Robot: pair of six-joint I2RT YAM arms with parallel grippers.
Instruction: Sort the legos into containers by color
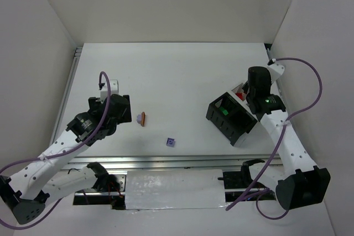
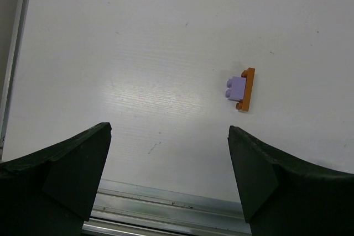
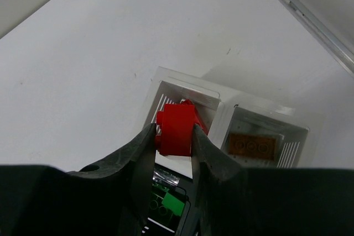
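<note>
In the left wrist view a pale lavender lego (image 2: 235, 88) is stuck to a thin brown-orange lego (image 2: 247, 89) on the white table. My left gripper (image 2: 168, 132) is open and empty, short of this pair. From above the pair (image 1: 141, 118) lies just right of the left gripper (image 1: 127, 112). Another lavender lego (image 1: 170, 142) lies alone near the table's front edge. My right gripper (image 3: 175, 136) is shut on a red lego (image 3: 176, 130) above a white-walled cell (image 3: 166, 95) of the containers (image 1: 232, 119). The neighbouring white cell holds a brown-orange lego (image 3: 256, 146). A black cell holds green legos (image 3: 167, 203).
White walls enclose the table on the left, back and right. A metal rail (image 2: 166, 203) runs along the near table edge, close under the left gripper. The right arm (image 1: 282, 131) leans over the container block near the right wall.
</note>
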